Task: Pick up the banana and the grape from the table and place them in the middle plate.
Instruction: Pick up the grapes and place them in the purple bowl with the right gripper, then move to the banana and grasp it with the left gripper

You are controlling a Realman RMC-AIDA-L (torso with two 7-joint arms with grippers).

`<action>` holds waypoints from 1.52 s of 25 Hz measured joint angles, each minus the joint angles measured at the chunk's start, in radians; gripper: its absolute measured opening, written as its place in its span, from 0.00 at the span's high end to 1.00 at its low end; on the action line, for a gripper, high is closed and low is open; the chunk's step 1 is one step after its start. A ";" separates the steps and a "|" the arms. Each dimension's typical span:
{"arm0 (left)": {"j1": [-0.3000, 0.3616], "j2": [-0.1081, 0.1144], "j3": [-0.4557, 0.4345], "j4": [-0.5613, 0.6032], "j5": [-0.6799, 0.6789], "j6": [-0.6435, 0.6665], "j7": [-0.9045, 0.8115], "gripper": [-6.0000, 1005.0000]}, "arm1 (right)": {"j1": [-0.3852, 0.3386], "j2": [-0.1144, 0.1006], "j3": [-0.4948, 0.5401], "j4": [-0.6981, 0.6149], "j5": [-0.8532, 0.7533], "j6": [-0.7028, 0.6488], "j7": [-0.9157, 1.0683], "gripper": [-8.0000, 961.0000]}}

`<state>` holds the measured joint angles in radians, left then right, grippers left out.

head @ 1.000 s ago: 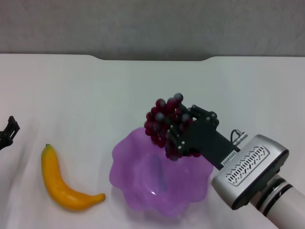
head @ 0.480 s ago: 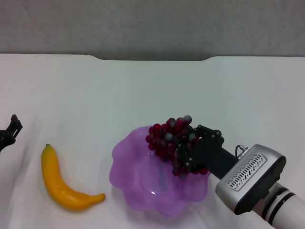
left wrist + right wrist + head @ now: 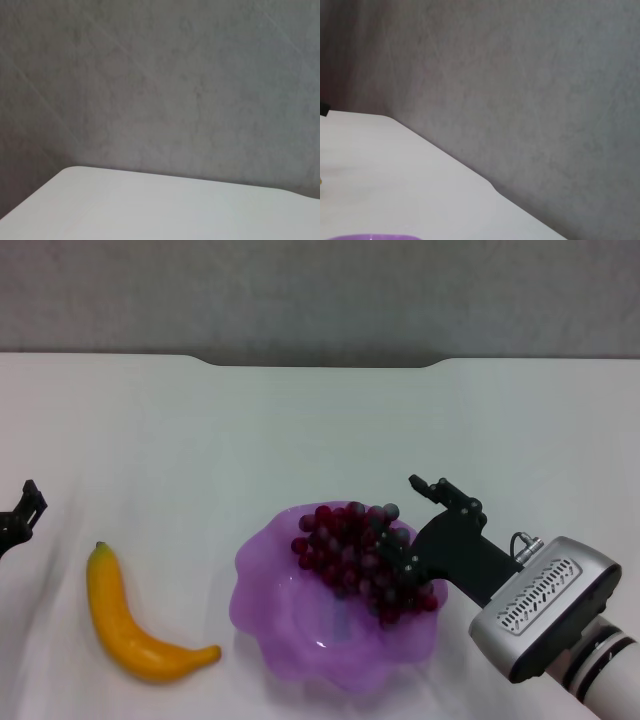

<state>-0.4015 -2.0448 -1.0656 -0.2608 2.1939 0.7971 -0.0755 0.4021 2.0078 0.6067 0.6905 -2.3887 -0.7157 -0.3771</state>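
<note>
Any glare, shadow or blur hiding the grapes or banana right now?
Head view: even, soft light; the grape in the middle plate and the banana read clearly, only faint shadows. Both wrist views: grey wall and the table, plus the plate's rim in the right one, neither fruit visible.

The grape lies in the middle plate; the banana lies left.

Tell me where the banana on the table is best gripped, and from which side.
Grip the banana at its thick middle, from straight above, jaws closing across its width. It lies flat on the table, curved, with bare surface on both sides there. The left gripper is nearest; the right gripper is at the plate with the grapes.
</note>
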 joint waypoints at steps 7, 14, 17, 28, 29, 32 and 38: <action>-0.001 0.000 0.001 0.000 0.000 0.001 -0.005 0.12 | 0.009 0.002 -0.004 -0.025 -0.004 -0.068 0.059 0.31; 0.006 0.000 -0.001 -0.005 0.000 0.002 -0.024 0.12 | 0.010 -0.002 -0.007 -0.164 -0.008 -0.379 0.303 0.09; 0.007 0.001 0.002 -0.009 0.004 0.010 -0.044 0.12 | 0.020 -0.002 0.005 -0.260 -0.003 -0.489 0.411 0.08; 0.018 0.000 0.009 -0.011 0.007 0.081 -0.067 0.12 | 0.013 0.000 0.113 -0.377 0.116 -0.523 0.556 0.08; 0.018 0.000 0.009 -0.011 0.007 0.089 -0.067 0.12 | 0.013 0.000 0.114 -0.389 0.150 -0.496 0.566 0.08; 0.020 -0.002 0.009 -0.011 0.008 0.111 -0.074 0.12 | 0.018 -0.002 0.117 -0.435 0.214 -0.418 0.570 0.08; 0.022 -0.001 0.009 -0.011 0.010 0.135 -0.088 0.12 | 0.041 -0.002 0.149 -0.456 0.235 -0.315 0.433 0.08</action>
<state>-0.3795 -2.0456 -1.0566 -0.2716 2.2043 0.9326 -0.1632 0.4436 2.0060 0.7553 0.2340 -2.1535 -1.0305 0.0556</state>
